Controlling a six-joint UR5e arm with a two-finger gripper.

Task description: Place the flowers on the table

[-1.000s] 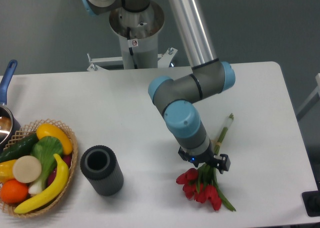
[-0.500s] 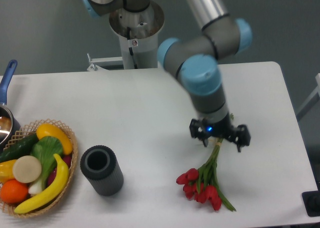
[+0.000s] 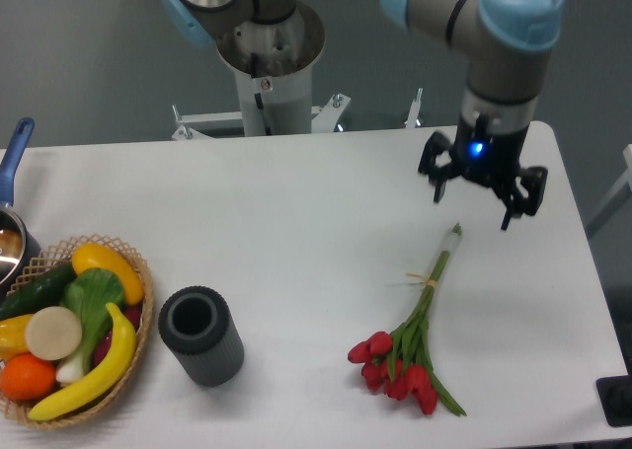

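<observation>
One bunch of flowers point(image 3: 410, 336) lies flat on the table point(image 3: 247, 232), blooms toward the front edge, stem ends pointing at my gripper point(image 3: 482, 187). Gripper hangs above those stem ends, jaws spread and empty, so I judge the placement complete. Black cylinder point(image 3: 200, 335) stands well left of the flowers.

My arm is built of smooth silver-grey metal tubes joined by rounded grey housings with pale blue end caps. My wrist narrows to a dark grey cylinder where a small blue light glows. Below it sits my black gripper point(image 3: 483, 187) with two angular black fingers point(image 3: 434, 171). My base is a wide silver column bearing a small red and white sticker.
</observation>
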